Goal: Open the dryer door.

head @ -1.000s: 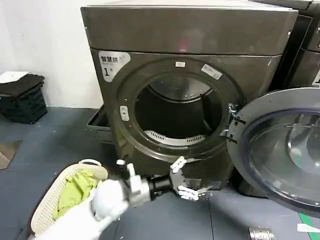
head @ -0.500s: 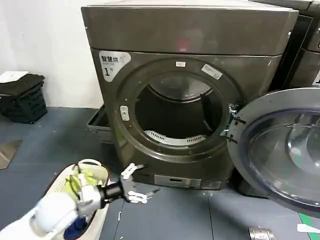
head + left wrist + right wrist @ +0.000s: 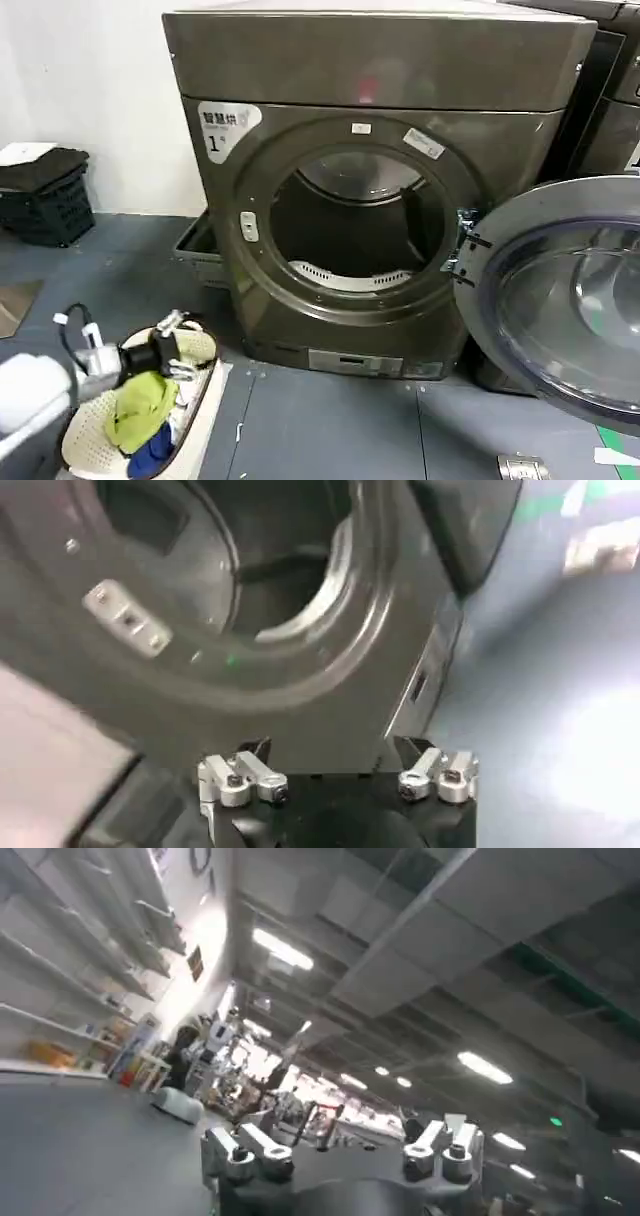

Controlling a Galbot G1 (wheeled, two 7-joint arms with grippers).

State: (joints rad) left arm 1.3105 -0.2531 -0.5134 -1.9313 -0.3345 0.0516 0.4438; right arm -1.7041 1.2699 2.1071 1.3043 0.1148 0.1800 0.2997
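Left gripper sits at the lower left of the head view, its white arm reaching in from the frame's left edge, fingers spread apart and holding nothing, poised just over the rim of a cream laundry basket that stands on the grey floor. Inside the basket lie a yellow-green cloth and a blue one below it. In the left wrist view the same gripper shows its two metal fingertips well apart, facing the dryer's front. Beyond the basket, in the middle of the head view, stands the bronze-grey dryer marked "1", its round drum opening uncovered and dark inside. At the right edge of that view the dryer door is swung fully out on its hinge, chrome rim and tinted glass facing the camera, well away from the opening. Far left against the white wall, a black crate sits on the floor. The right gripper appears in the right wrist view, fingers apart and empty, pointing up toward a ceiling with strip lights.
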